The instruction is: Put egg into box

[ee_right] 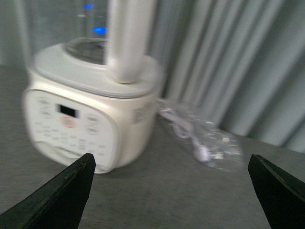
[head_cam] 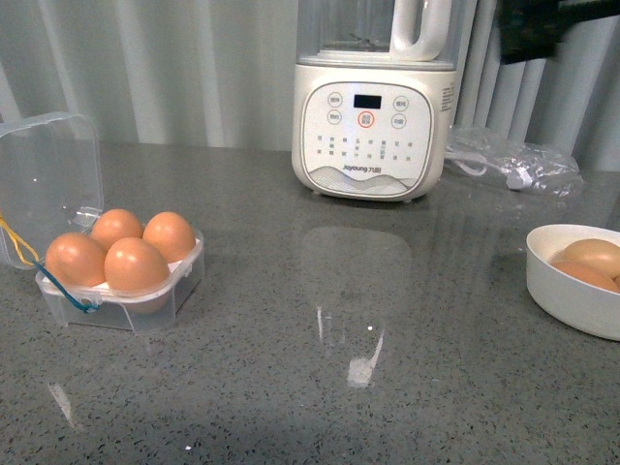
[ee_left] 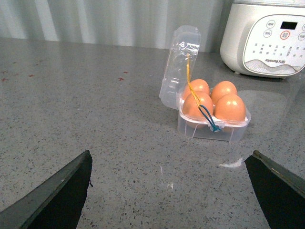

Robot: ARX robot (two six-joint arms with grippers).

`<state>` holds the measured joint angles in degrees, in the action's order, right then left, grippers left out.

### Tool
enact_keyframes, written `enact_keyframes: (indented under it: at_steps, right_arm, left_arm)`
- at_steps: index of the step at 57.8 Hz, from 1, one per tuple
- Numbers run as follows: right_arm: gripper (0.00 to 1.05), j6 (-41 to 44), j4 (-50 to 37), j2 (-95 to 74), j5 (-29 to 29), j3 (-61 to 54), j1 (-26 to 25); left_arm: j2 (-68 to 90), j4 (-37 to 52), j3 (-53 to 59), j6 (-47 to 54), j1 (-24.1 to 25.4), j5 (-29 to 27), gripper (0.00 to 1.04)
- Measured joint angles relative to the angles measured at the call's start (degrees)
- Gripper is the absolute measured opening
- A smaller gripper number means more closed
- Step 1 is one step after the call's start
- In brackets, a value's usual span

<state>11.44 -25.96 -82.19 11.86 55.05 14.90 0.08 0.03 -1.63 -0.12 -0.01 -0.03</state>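
Left hand [ee_left: 170, 157] is spread wide, nothing in it, hanging back from the clear box [head_cam: 145, 305] at the tabletop's [head_cam: 320, 407] left. All four holes look filled, front egg [head_cam: 136, 264] included, lid [head_cam: 48, 174] standing open. Past the Joyoung blender [head_cam: 370, 126], the white bowl [head_cam: 567, 291] holds spare eggs [head_cam: 591, 257]. Right hand [ee_right: 171, 156], up by the blender, is spread and empty too. I'd say placing's done, so just back off without clipping that lid.

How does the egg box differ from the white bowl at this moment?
The box is clear, square plastic with an open hinged lid; the bowl is opaque white, round and lidless. The box holds four eggs, filling every hole; the bowl shows two eggs, partly cut off by the frame. Both sit on the grey counter and hold orange-brown eggs.
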Motion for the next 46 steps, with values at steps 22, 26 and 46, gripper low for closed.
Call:
enact_keyframes:
  at_steps: [22,26,46]
  right_arm:
    - [0.94,6.27,-7.34,28.50,-1.09,-27.85,-21.35]
    - [0.81,-0.94,0.07,32.28,-13.42,-29.14,-23.61]
    - [0.24,-10.40,-0.59,41.42,-17.11,-41.38,-20.52]
  left_arm:
    - [0.00,0.00,0.00,0.00,0.00,0.00,0.98]
    - [0.00,0.00,0.00,0.00,0.00,-0.02,0.98]
    - [0.00,0.00,0.00,0.00,0.00,0.00,0.98]
